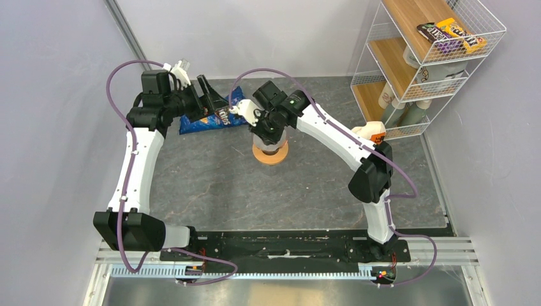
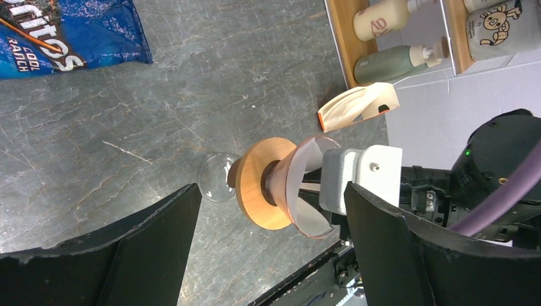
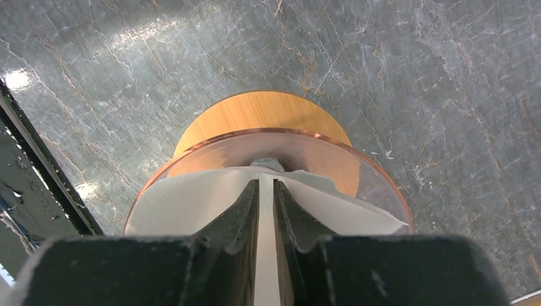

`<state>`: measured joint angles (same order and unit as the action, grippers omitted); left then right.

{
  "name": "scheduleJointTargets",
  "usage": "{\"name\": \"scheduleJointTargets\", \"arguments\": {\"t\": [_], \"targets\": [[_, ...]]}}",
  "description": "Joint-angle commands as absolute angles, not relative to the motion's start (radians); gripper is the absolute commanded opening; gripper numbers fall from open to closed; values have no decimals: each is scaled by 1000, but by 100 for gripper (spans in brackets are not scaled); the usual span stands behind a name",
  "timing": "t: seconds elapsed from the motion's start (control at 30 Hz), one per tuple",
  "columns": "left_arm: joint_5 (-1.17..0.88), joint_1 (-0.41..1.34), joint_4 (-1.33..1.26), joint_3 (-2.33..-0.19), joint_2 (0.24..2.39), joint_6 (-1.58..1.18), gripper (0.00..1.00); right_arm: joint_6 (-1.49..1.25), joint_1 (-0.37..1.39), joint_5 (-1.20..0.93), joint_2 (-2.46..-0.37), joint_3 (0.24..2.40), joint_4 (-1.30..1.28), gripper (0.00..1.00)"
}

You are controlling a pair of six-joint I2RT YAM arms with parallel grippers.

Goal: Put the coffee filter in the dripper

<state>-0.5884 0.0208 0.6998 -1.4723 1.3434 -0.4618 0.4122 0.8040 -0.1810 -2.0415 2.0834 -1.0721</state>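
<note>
The dripper [image 1: 270,153] stands mid-table, its orange-tan disc rim [image 3: 255,115] under a clear copper-tinted cone. The white coffee filter [image 3: 185,197] lies inside the cone, its paper spread against the wall [image 2: 309,159]. My right gripper [image 3: 266,182] points down at a slant into the filter. A narrow gap shows between its black fingers, with white paper visible through it. My left gripper [image 2: 271,191] hangs wide open and empty at the back left [image 1: 207,95], well away from the dripper and looking at it side-on.
A small clear glass [image 2: 215,178] sits under the dripper. A blue chips bag [image 1: 204,118] lies behind it at the back. An orange-and-white pack [image 1: 373,132] lies by the white wire shelf [image 1: 434,57], which holds bottles and candy at the right.
</note>
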Motion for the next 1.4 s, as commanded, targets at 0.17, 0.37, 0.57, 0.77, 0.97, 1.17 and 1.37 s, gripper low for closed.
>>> {"name": "scheduleJointTargets", "arguments": {"t": [0.17, 0.37, 0.57, 0.77, 0.97, 1.17, 1.37], "targets": [[-626, 9, 641, -1470, 1319, -506, 91, 403, 811, -160, -2012, 2199, -1115, 21], [-629, 6, 638, -1468, 1318, -508, 91, 381, 811, -158, -1967, 2247, -1131, 22], [-614, 6, 703, -1510, 1332, -435, 91, 330, 802, -148, -1884, 2262, -1094, 26], [-574, 6, 902, -1681, 1397, -227, 92, 207, 707, -179, -1770, 2214, -1009, 51], [-523, 8, 1181, -1945, 1550, -55, 93, 49, 516, -254, -1638, 2089, -938, 69], [-441, 12, 1265, -1981, 1609, 75, 95, -76, 360, -272, -1421, 1740, -786, 87], [-319, 15, 1090, -1732, 1476, 117, 96, -132, 301, -250, -1244, 1380, -655, 97]]}}
